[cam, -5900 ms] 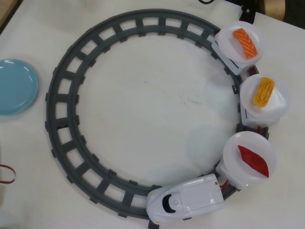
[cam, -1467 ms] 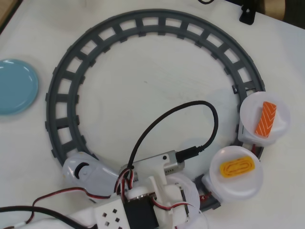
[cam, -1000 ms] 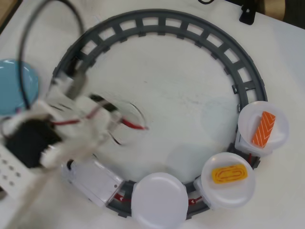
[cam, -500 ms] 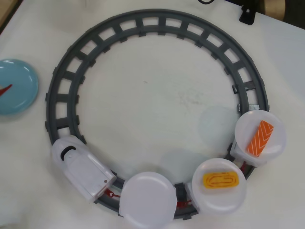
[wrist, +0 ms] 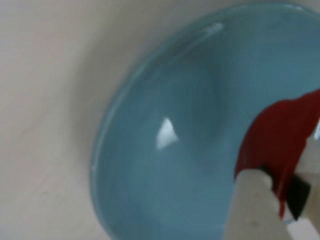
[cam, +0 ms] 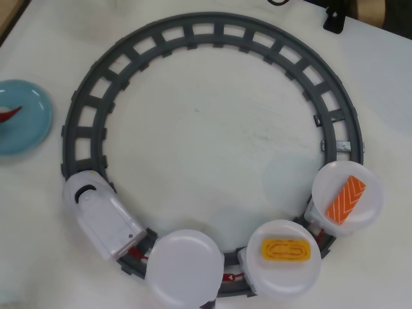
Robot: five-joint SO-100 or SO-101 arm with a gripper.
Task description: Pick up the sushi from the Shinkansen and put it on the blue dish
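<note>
The sushi (wrist: 278, 131), a glossy dark-red piece, hangs over the blue dish (wrist: 170, 150) in the wrist view. My gripper (wrist: 278, 191) is shut on it, with a white finger (wrist: 252, 207) on one side and a dark pad on the other. I cannot tell whether the sushi touches the dish. In the overhead view only the red tip of the sushi (cam: 10, 114) shows above the blue dish (cam: 29, 125) at the left edge; the arm is out of frame. The white Shinkansen (cam: 100, 215) sits on the lower left of the track, and the plate behind it (cam: 185, 267) is bare.
A grey ring of track (cam: 212, 29) fills the middle of the table. Two more train plates carry a yellow piece (cam: 285, 249) and an orange striped piece (cam: 345, 199) at the lower right. A black object (cam: 333, 18) sits at the top right.
The arm swung from the train's first plate to the blue dish with the sushi and left the overhead view. The train has kept creeping along the track toward the left.
</note>
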